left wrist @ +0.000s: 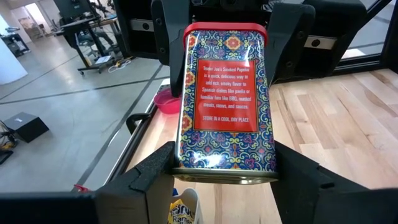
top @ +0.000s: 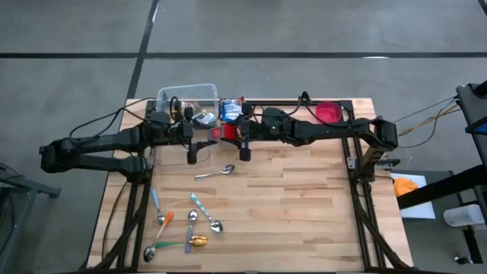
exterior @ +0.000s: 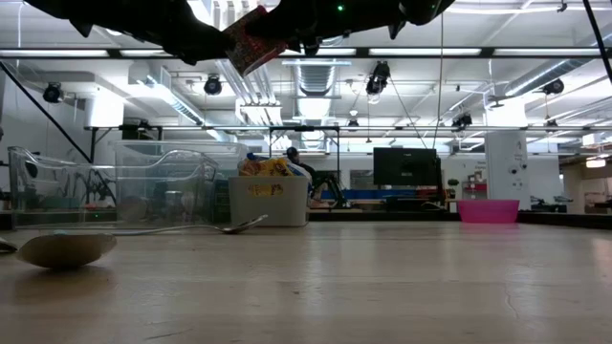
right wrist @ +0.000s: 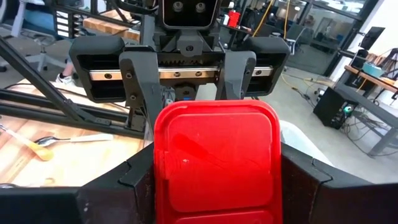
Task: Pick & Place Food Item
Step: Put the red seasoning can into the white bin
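Here, paprika tin [left wrist: 225, 102] gripped by left claw [left wrist: 224, 171] and right claw [right wrist: 214, 168], above table [top: 304, 198].

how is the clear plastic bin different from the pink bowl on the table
The clear plastic bin is see-through with straight walls and sits at the table's far left; the pink bowl is opaque and round and sits at the far right. The bin looks larger and taller than the bowl in the low view. The bin holds packaged items; whether the bowl holds anything cannot be told. Both stand along the far edge of the wooden table.
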### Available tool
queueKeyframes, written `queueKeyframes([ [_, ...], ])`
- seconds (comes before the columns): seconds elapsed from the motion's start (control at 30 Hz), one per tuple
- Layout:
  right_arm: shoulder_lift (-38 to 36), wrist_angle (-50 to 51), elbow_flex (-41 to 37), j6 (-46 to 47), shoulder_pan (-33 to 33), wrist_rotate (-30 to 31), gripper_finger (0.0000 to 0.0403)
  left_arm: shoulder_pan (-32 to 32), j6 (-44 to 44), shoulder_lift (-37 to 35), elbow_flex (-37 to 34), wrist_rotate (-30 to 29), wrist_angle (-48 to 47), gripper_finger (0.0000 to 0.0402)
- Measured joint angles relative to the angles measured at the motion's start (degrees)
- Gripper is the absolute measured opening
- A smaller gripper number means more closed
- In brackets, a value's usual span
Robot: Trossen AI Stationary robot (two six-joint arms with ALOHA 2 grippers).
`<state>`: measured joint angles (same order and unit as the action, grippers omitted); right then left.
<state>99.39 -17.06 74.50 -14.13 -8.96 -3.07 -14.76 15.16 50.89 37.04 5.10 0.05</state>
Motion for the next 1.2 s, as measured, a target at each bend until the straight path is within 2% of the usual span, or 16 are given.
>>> queueKeyframes([
  [0.7, 0.0, 0.1, 0.0, -2.4, 0.8, 0.4, 0.0219, 0.0, 0.2, 0.0, 0.0, -0.6, 0.1, 0.0207],
  [0.87, 0.0, 0.9, 0.0, 2.4, 0.8, 0.0, 0.0219, 0.0, -0.8, 0.0, 0.0, -0.5, -0.1, 0.0207],
  [1.2, 0.0, 3.0, 0.1, 1.5, 1.1, -0.2, 0.0219, 0.1, -0.6, 0.0, -0.1, -0.6, -0.2, 0.0208],
])
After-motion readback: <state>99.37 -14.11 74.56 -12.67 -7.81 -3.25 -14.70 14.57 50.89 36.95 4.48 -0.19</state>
